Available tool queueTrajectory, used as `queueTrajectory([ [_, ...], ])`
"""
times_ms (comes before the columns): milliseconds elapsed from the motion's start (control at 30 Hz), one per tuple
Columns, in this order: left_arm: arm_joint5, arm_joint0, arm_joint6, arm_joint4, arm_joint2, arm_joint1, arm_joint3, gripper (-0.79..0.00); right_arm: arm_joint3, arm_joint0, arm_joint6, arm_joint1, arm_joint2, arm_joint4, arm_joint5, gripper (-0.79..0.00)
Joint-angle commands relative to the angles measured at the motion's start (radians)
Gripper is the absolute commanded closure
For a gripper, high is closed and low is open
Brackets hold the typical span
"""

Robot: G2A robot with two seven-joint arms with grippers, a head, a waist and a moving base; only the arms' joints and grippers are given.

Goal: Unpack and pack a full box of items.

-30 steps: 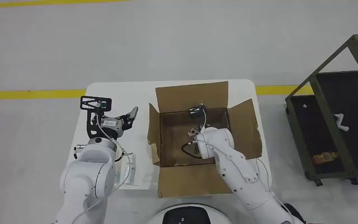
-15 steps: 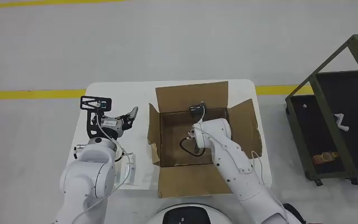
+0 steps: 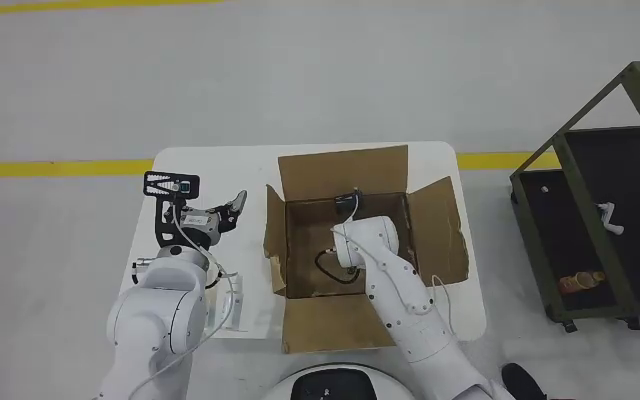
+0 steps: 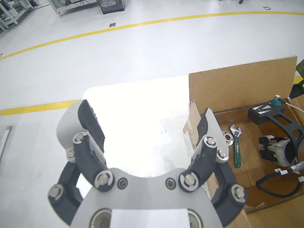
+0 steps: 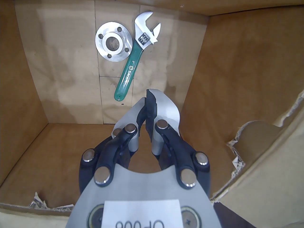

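Two items lie on the floor of the open box (image 3: 345, 172): a green-handled wrench (image 5: 133, 65) and a metal ring (image 5: 113, 41) just beside its head. The right gripper (image 5: 149, 100) hangs inside the box above them, jaws pressed together. The left gripper (image 4: 144, 110) hovers over the table (image 3: 215, 165) at the box's 9 o'clock, jaws spread.

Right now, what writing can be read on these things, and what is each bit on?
Green-handled adjustable wrench: white maker's name and small size mark.
White sticker on the right gripper's base: upside down and cut off at the edge, looks like OP00 and a last digit, unreadable.
Pale label on the brown cardboard box: too small to read.
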Motion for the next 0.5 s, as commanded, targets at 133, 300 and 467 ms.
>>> queueTrajectory([
  [133, 0.000, 0.000, 0.000, 0.000, 0.000, 0.000, 0.000, -0.785, 0.002, -0.004, -0.007, 0.000, 0.001, 0.002, -0.001, -0.231],
  [300, 0.000, 0.000, 0.000, 0.000, 0.000, 0.000, 0.000, -0.785, 0.029, -0.028, -0.041, -0.002, 0.007, 0.008, 0.005, -0.372],
  [467, 0.000, 0.000, 0.000, 0.000, 0.000, 0.000, 0.000, -0.785, 0.066, -0.019, -0.055, -0.010, 0.002, -0.004, 0.033, -0.508],
])
